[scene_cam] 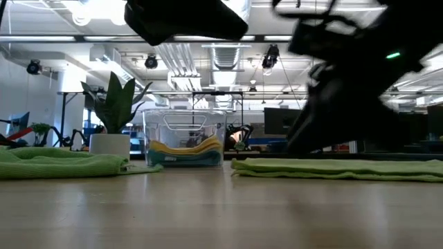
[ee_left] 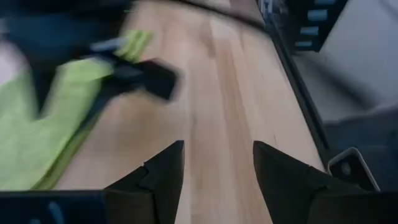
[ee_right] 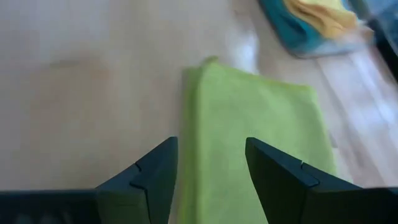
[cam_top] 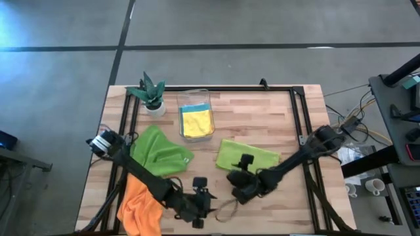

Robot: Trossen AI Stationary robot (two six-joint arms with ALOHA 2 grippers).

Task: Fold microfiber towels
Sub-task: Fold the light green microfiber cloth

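A folded lime green towel (cam_top: 252,155) lies flat right of the table's middle; it also shows in the right wrist view (ee_right: 255,130) and the low view (scene_cam: 339,168). My right gripper (cam_top: 244,164) is open over its near left corner (ee_right: 211,168). A darker green towel (cam_top: 157,151) lies crumpled at the left. An orange towel (cam_top: 139,204) lies bunched at the near left edge. A yellow towel (cam_top: 196,120) lies on a blue one in the clear bin (cam_top: 195,98). My left gripper (cam_top: 209,202) is open and empty (ee_left: 217,174) over bare wood near the front edge.
A small potted plant (cam_top: 151,93) stands at the far left, beside the bin. Black rails (cam_top: 298,111) run along the table's sides and far edge. Bare wood (cam_top: 262,216) lies near the front right.
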